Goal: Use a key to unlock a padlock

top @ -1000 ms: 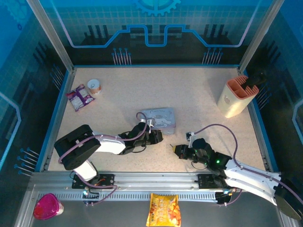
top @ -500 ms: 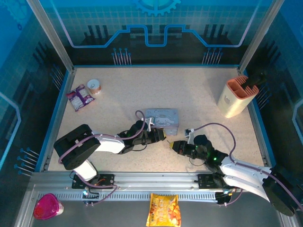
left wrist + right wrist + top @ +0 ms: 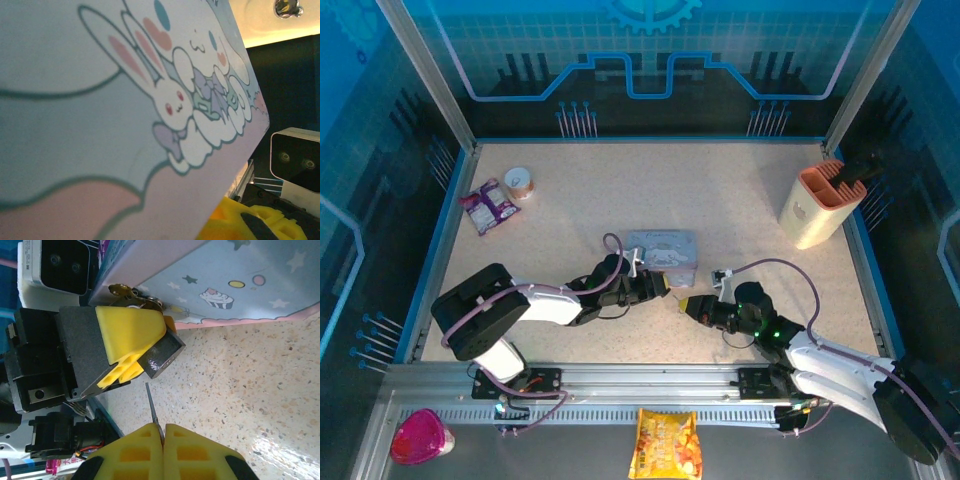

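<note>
Silvery key (image 3: 151,405) pinched in closed right gripper (image 3: 163,430), blade pointing at dark padlock (image 3: 161,356) just ahead, not touching; padlock clamped in left gripper (image 3: 144,354) beside tin (image 3: 225,285). Judged: small sideways correction before insertion.

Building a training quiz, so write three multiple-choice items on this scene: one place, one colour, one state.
1. Where is the padlock?
A) held in the left fingers, beside the cartoon-printed tin
B) lying in the far left corner
C) off the table

2. What colour are the right fingers?
A) red
B) yellow
C) white

3. How do the right fingers stand?
A) wide open
B) shut on the tin
C) shut on the key

Answers:
1 A, the right wrist view shows the dark lock pinched in the left fingers next to the tin.
2 B, both are yellow.
3 C, they meet around the thin blade.
</note>
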Controlling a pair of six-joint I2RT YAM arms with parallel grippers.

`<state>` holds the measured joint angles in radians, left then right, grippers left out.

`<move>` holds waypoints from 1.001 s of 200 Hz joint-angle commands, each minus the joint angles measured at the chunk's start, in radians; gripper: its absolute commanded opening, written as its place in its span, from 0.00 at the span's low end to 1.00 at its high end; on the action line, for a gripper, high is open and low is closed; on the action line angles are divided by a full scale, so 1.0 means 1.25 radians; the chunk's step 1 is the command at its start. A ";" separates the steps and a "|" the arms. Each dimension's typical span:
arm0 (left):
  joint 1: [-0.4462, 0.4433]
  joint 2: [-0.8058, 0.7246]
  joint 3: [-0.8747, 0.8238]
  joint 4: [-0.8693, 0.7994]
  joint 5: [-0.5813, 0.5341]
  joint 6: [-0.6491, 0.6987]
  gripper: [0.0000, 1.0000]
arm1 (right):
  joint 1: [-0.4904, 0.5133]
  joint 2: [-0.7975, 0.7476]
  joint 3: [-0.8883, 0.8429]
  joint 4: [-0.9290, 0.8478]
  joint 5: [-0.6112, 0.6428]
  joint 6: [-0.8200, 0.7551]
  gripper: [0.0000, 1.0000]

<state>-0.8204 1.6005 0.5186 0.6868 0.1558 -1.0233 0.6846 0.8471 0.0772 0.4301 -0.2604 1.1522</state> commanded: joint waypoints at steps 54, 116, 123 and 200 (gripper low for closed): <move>0.005 -0.036 -0.016 0.097 0.040 -0.035 0.00 | -0.026 0.007 -0.017 0.053 -0.052 0.009 0.00; 0.005 -0.033 -0.017 0.123 0.050 -0.053 0.00 | -0.030 0.076 -0.019 0.133 -0.068 0.027 0.00; 0.006 -0.031 -0.017 0.123 0.051 -0.054 0.00 | -0.030 0.084 -0.018 0.144 -0.070 0.030 0.00; 0.011 -0.015 -0.033 0.185 0.067 -0.091 0.00 | -0.048 0.147 -0.013 0.205 -0.090 0.030 0.00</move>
<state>-0.8146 1.5902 0.4870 0.7830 0.1917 -1.1027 0.6441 1.0180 0.0643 0.6231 -0.3470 1.1858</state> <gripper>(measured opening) 0.143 0.060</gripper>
